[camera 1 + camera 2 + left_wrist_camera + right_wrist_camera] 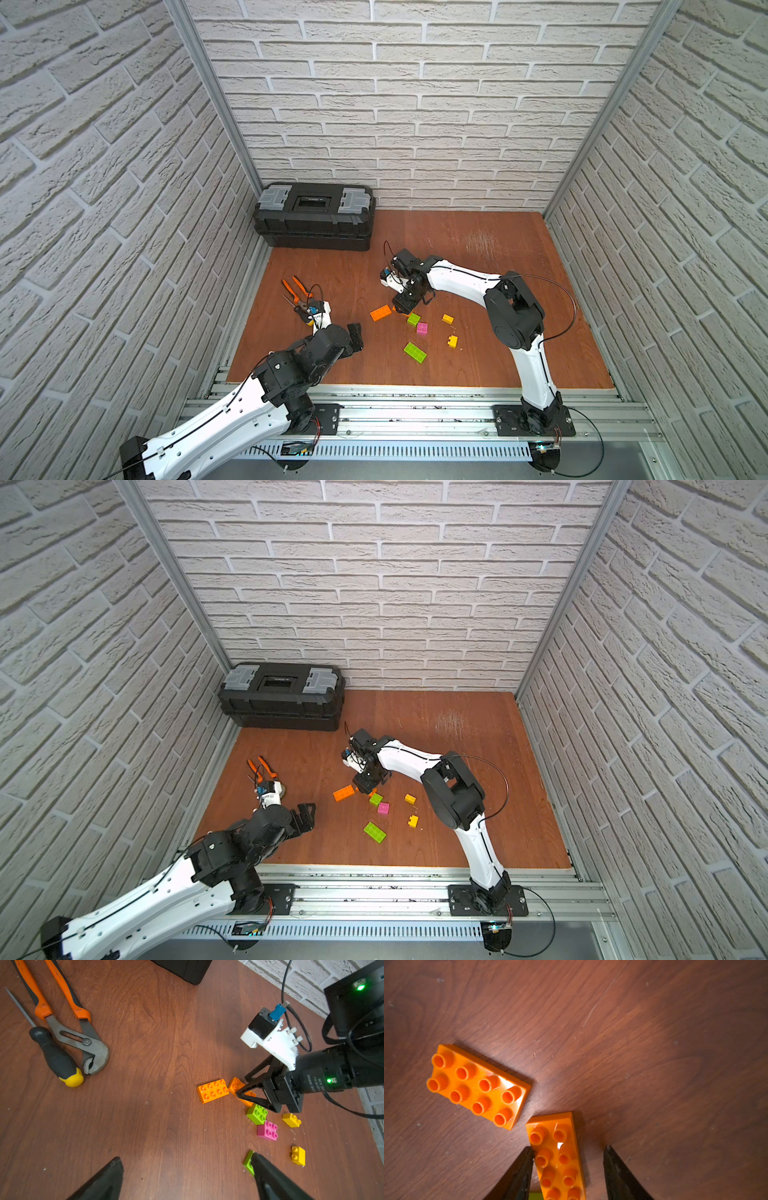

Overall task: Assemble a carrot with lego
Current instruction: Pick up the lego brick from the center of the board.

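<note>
Seven lego bricks [383, 808] lie separate on your wooden surface [478, 257]. None is joined to another, so you have no carrot started.

Your right tool [568, 1148] is down at the surface, straddling one orange brick [556, 1157] across its long sides. In the right wrist view one finger [521, 1167] touches the brick's side. The other finger stands off, with bare wood showing between it and the brick. The jaws are therefore parted around the brick and not clamped on it, and the brick rests flat, studs up.

The second orange brick [477, 1086] lies just beside it on the left arm's side, corner near corner, with a sliver of wood between them. On the other side of the straddled brick sits the small lime green brick [413, 319]. You cannot tell whether those two touch, because the tool covers the gap. The pink brick [422, 328] is just beside the green one.

One yellow brick [447, 318] sits farther toward the right arm. The other yellow brick [452, 341] is nearer the front rail. The long lime green brick [414, 352] lies closest to the front edge, apart from the rest.

Your left tool [187, 1157] has its jaws spread wide with nothing between them, and it is well apart from most of the bricks. In the left wrist view one of its fingers [270, 1178] hides part of the long green brick.

Orange-handled pliers [68, 1012] and a screwdriver [56, 1057] lie together near the left edge. A closed black toolbox [316, 216] stands in the far left corner.
</note>
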Action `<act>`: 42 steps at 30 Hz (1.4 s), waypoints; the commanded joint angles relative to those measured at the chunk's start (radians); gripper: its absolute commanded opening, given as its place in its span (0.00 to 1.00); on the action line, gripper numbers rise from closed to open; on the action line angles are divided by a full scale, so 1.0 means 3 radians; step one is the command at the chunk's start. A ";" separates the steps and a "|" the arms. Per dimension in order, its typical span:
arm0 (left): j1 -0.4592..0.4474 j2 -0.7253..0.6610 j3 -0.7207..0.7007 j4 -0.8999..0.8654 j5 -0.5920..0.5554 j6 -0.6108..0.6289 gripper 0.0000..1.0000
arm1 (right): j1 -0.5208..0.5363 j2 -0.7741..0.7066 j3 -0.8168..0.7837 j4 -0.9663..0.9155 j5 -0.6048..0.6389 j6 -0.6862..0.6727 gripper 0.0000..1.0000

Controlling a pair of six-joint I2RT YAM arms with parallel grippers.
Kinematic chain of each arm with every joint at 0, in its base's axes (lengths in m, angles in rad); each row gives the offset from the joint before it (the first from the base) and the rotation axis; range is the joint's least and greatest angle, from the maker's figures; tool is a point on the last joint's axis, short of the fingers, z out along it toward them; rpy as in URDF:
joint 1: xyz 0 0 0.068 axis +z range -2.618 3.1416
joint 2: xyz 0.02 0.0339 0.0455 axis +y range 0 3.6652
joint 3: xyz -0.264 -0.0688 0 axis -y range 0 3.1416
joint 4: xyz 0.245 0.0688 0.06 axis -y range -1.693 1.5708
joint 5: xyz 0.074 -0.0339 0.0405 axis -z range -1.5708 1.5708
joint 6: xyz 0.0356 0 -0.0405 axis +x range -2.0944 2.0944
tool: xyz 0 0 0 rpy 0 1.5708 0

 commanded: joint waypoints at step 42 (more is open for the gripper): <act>-0.0017 0.0142 -0.0048 0.0186 0.0061 -0.0034 0.98 | 0.0077 0.0021 -0.0065 -0.0065 0.0497 -0.0079 0.28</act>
